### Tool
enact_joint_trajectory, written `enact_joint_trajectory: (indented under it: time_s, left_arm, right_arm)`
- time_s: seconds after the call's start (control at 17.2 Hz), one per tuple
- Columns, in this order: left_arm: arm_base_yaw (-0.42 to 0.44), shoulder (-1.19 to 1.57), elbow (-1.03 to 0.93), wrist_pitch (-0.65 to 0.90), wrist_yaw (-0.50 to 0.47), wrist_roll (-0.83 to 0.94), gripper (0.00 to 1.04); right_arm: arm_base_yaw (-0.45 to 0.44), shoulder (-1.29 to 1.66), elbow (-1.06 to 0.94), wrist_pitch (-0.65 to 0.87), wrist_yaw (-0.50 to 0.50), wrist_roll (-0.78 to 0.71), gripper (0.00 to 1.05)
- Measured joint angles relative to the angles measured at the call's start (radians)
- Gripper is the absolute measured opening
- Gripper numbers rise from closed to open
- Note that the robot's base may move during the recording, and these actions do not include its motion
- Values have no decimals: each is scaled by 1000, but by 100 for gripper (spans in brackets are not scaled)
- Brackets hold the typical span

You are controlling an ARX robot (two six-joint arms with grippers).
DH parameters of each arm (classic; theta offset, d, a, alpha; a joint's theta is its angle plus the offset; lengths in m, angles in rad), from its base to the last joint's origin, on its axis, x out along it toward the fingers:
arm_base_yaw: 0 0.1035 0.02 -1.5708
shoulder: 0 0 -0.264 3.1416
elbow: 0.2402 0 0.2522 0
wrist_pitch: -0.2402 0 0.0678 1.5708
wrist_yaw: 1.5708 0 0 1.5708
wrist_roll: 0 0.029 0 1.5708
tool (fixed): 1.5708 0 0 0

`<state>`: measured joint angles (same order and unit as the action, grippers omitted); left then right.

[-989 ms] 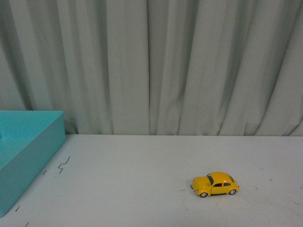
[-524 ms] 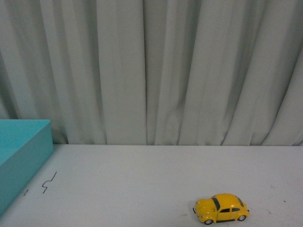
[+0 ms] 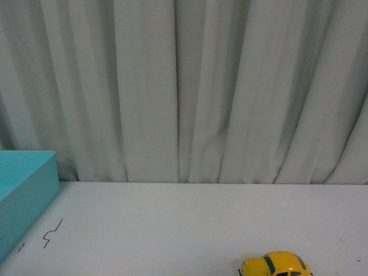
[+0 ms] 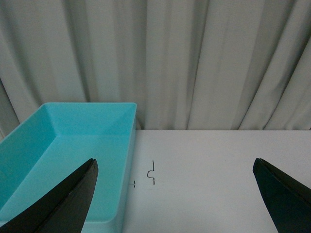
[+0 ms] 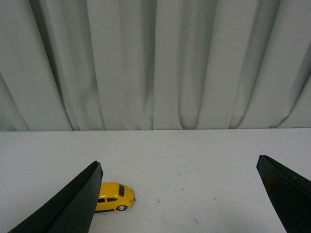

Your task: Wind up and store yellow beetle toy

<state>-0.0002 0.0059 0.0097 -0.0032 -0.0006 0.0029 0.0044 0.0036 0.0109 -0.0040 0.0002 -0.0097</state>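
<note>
The yellow beetle toy (image 3: 277, 265) stands on the white table at the bottom edge of the front view, right of centre, only its roof and hood showing. In the right wrist view the beetle toy (image 5: 113, 196) sits on its wheels, partly behind one black finger (image 5: 73, 204). My right gripper (image 5: 179, 196) is open and above the table, holding nothing. My left gripper (image 4: 174, 194) is also open and empty, over the table beside the turquoise box (image 4: 63, 155). Neither arm appears in the front view.
The turquoise box (image 3: 23, 195) stands at the left edge of the table, open-topped, nothing visible inside it. Small black pen marks (image 3: 53, 232) lie on the table beside it. A pale pleated curtain (image 3: 184, 86) closes off the back.
The front view has tilted upward: the beetle toy and the box have slid down in the picture and more curtain shows. The toy itself has not moved on the table.
</note>
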Motion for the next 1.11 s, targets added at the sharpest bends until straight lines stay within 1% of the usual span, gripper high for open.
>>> enact_joint_trajectory:
  time_s: [0.52,0.58,0.64,0.7,0.81,0.87,0.93,0.99,1.05,1.11]
  left_arm:
    - [0,0,0,0,0,0,98]
    - [0,0,0,0,0,0,98]
    - [0,0,0,0,0,0,98]
    - [0,0,0,0,0,0,98]
    - [0,0,0,0,0,0,98]
    - [0,0,0,0,-3,0,98]
    - [0,0,0,0,-1,0,98]
    - [0,0,0,0,1,0,98]
    - [0,0,0,0,0,0,98]
    - [0,0,0,0,0,0,98]
  right_arm:
    - [-8,2,1,-6,-10,0,98]
    - [-62,24,2,10,-87,0,98]
    - [-167,101,8,109,-204,-12,98]
    - [-296,244,39,273,-370,-26,98]
    - [-491,575,140,610,-642,-21,98]
    - [-544,747,207,754,-753,-17,98]
    - [-557,948,307,856,-876,-27,98]
    - [-552,1085,388,840,-950,-66,98]
    - [-538,1214,481,725,-1022,-143,98]
    - [-513,1304,563,578,-1061,-240,98]
